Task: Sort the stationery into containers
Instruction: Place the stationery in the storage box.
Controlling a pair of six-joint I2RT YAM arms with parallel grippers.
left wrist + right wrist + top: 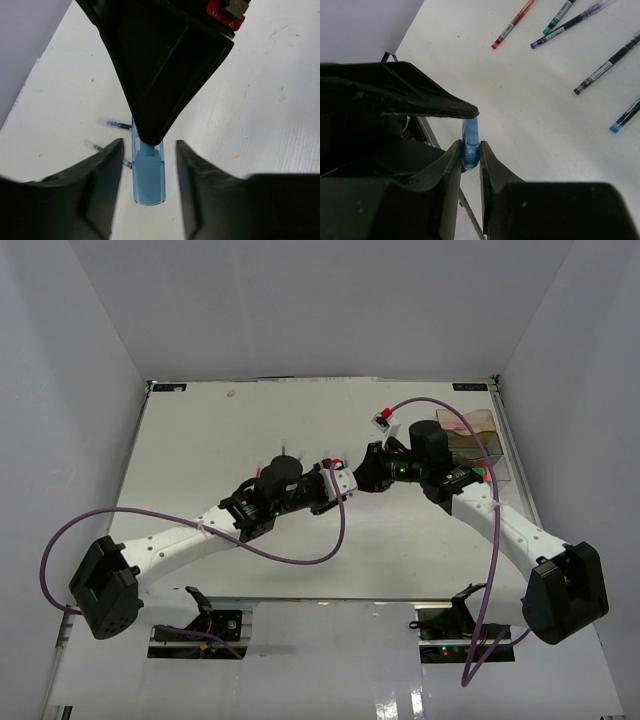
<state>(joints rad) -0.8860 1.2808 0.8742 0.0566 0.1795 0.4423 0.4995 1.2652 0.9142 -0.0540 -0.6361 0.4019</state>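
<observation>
The white table [220, 440] carries two adjoining trays [476, 440], one amber and one clear, near its far right edge. Both arms meet at mid-table. The right gripper [470, 147] pinches a pastel blue piece [148, 175] between narrow fingers. The left gripper [149, 144] stands wide, with one finger on either side of the piece and neither touching it. Thin pens [560, 22] lie loose on the table.

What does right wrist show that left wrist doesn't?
Only right wrist: right gripper shut on the blue piece; red pen, green pen, purple pen, black pen and blue-tipped pen on the table. Only left wrist: left gripper open, fingers either side of the piece; two thin pens nearby. Both: the blue piece, with the other arm's gripper meeting it.
</observation>
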